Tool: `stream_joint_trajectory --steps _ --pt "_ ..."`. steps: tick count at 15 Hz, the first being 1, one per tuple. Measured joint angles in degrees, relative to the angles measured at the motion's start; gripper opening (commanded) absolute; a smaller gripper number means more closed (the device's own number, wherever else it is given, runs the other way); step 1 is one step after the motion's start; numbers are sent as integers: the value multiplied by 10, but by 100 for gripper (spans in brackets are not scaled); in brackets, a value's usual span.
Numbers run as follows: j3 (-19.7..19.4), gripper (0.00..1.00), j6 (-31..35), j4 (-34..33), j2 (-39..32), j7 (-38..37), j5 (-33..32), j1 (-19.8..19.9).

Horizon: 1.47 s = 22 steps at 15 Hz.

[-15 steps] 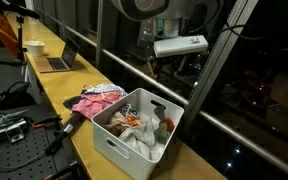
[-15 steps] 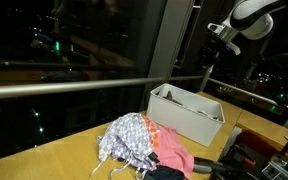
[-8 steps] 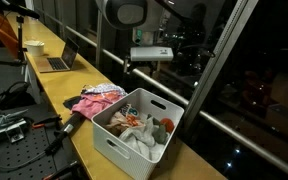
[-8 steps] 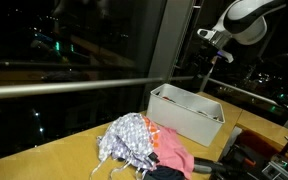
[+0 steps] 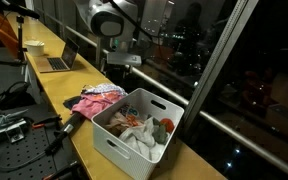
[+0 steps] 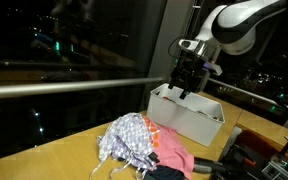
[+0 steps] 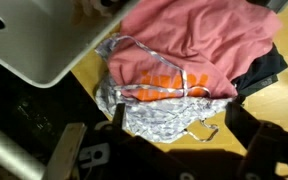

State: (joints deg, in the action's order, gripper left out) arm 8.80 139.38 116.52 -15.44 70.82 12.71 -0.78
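Farthest from the white bin (image 5: 132,143), at the left end of the table (image 5: 56,88) in an exterior view, stand a cup (image 5: 34,47) and an open laptop (image 5: 58,60). Closer in, a pile of clothes lies just beside the bin's long wall. The wrist view shows a grey patterned garment (image 7: 154,108) with thin straps, a pink garment (image 7: 189,40) touching it and partly over it, and a dark garment (image 7: 262,75) on the side away from the bin. All three rest on the table, outside the bin.

Above that pile, near the bin's corner (image 7: 44,40), hangs the gripper (image 6: 187,88). Its jaws stand wide apart with nothing between them, and the cloth lies clear below the fingers (image 7: 116,150).

The bin itself holds crumpled clothes (image 5: 136,130), white, orange and green.

A second ago the arm was high on the window side of the bin. It has since swung across the bin and come lower, and it ends over the pile beside the bin. Judging from that, the bin's contents are left alone for now, and the empty tool is set above the grey patterned garment, which is the piece nearest to it.
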Motion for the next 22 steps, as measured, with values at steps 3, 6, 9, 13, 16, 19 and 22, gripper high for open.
stream_joint_trajectory --steps 3,6,9,13,16,19,22 --pt "17 100 0 -23 -40 -21 -1 -18" --pt "28 100 0 -65 -92 -40 -4 -32" --pt "33 100 0 -118 -154 -59 -17 -43" --pt "37 100 -7 -202 -237 -87 -42 -51" --pt "41 100 -24 -263 -296 -110 -50 -58" --pt "51 100 -38 -300 -348 -130 -54 -64" --pt "57 74 -39 -317 -384 -144 -62 -71"
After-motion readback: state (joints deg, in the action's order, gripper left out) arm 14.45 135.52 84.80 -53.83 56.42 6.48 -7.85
